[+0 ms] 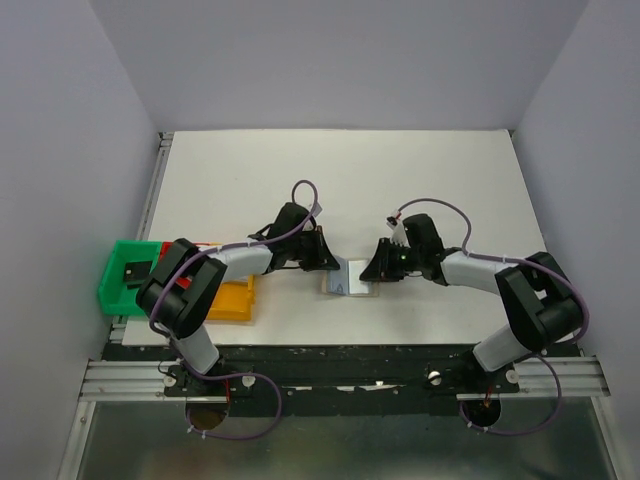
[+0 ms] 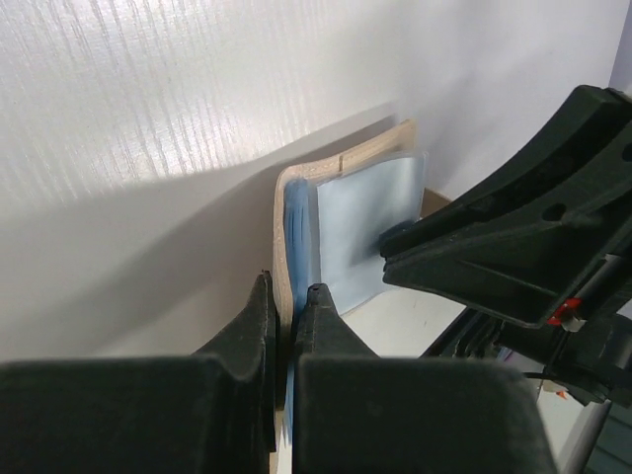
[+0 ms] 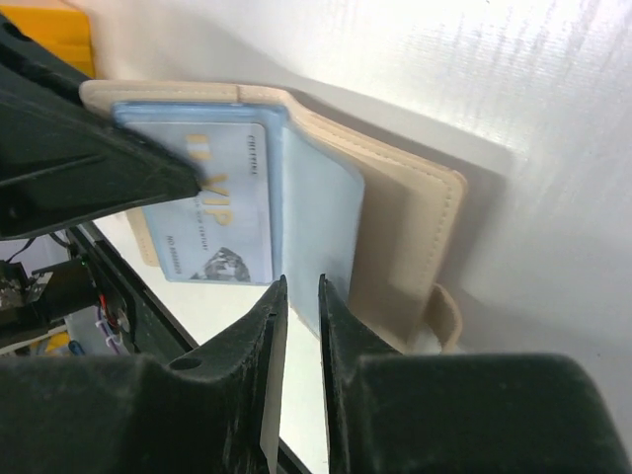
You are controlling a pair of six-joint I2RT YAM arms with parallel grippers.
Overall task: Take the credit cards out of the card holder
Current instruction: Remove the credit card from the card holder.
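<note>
At centre frame, my left gripper (image 2: 288, 294) clamps the card holder (image 2: 365, 212); right gripper (image 3: 301, 288) narrow, grasp unclear. Weak clamping could let the holder drag with the VIP credit card (image 3: 222, 207).

Black-jointed arms (image 1: 185, 288), silver-grey forearm links (image 1: 245, 260), looping purple cables (image 1: 305, 183)

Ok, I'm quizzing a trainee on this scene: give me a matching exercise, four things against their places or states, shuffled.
1 left hand
2 silver-grey credit card
3 green bin
4 yellow bin

A leftmost bin
B inside the card holder
C shut on the holder's tan cover
D between the green bin and the holder

Pairs: 1-C, 2-B, 3-A, 4-D
</note>
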